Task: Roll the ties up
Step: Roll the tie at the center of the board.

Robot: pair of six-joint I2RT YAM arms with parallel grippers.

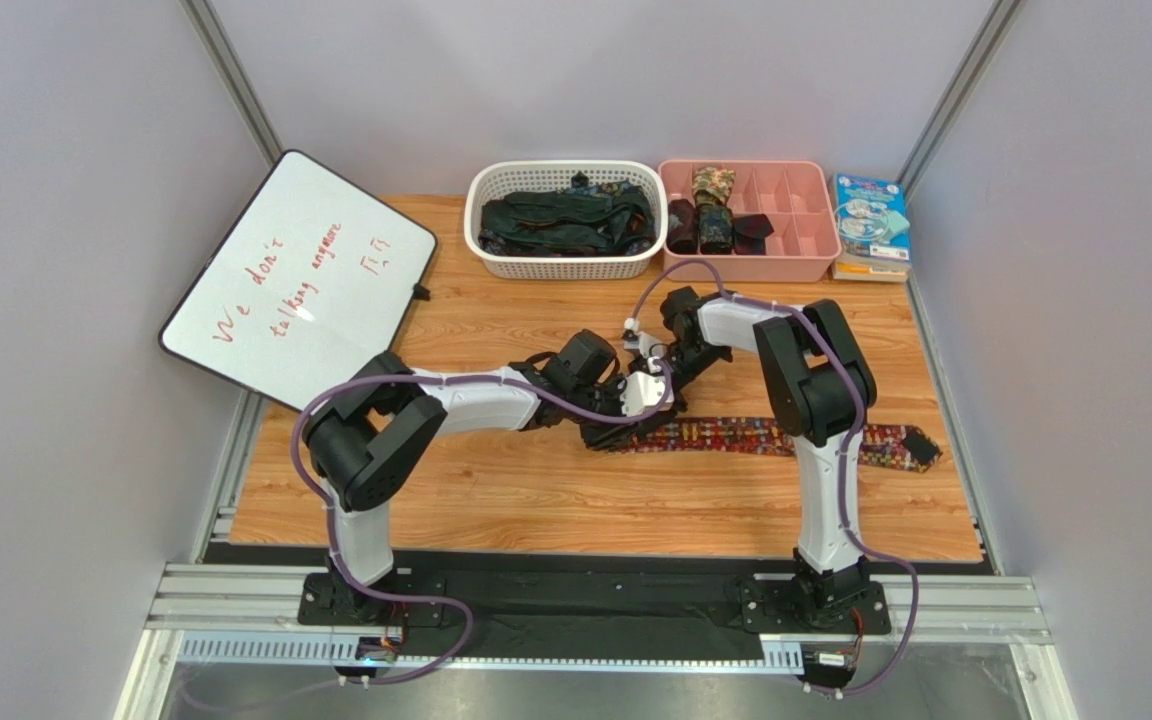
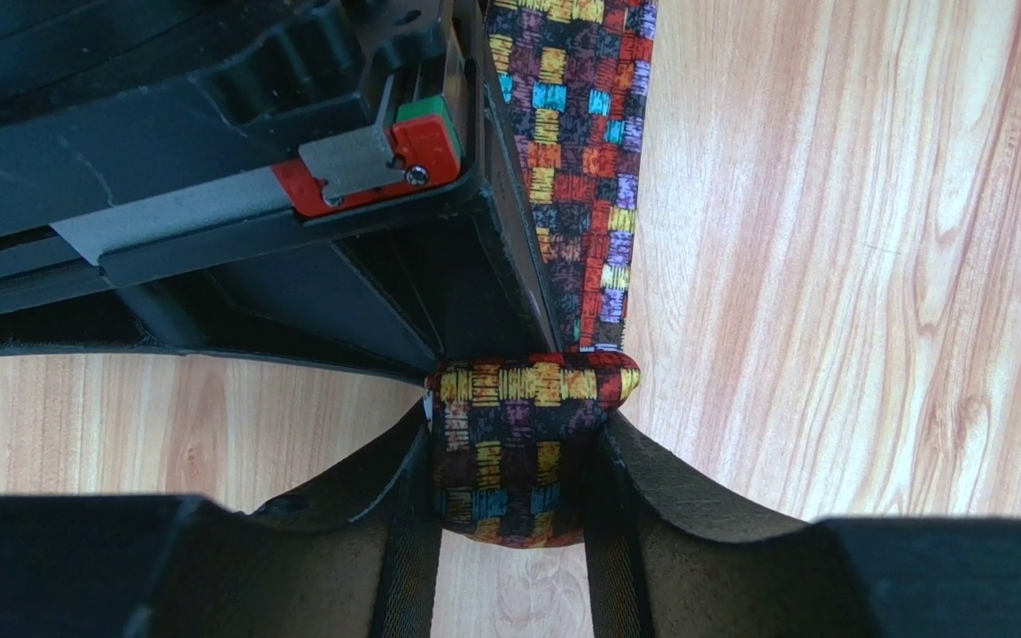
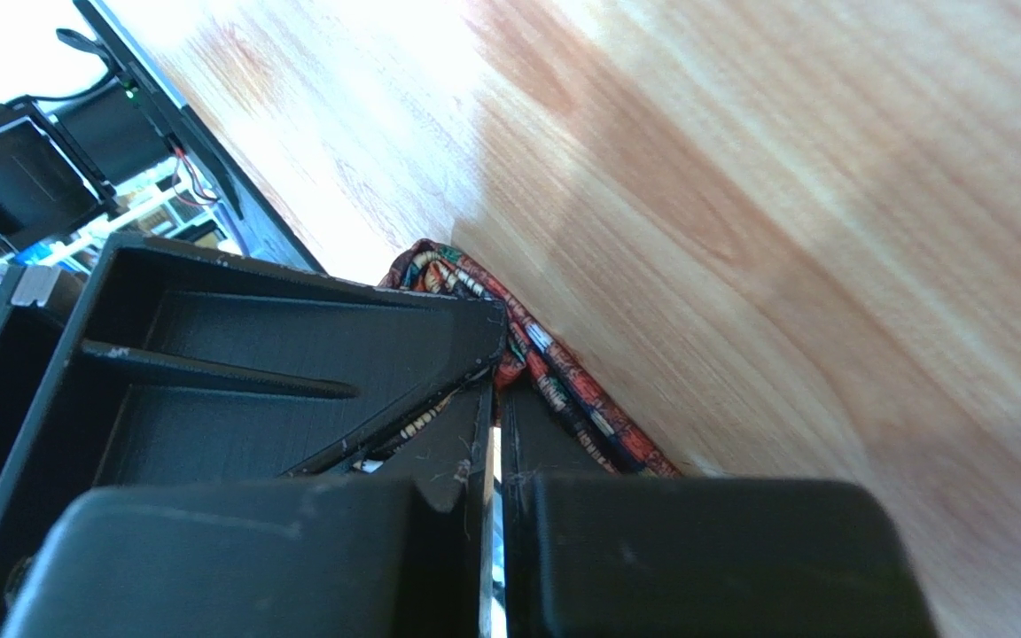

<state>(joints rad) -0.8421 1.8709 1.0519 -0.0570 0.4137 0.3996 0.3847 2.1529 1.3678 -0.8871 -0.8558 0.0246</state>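
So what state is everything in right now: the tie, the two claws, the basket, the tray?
patterned tie: mostly flat and unrolled on the table, left end folded over.
left gripper: closing on that folded end.
right gripper: shut, beside the tie; a grip on it can't be confirmed.
white basket: filled with loose dark ties.
pink tray: rolled ties in its left compartments.
whiteboard: tilted, red writing on it.

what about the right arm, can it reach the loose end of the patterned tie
Probably yes: the tie's loose end lies flat on bare table beside that arm, nothing over it; the right gripper sits at the folded end.
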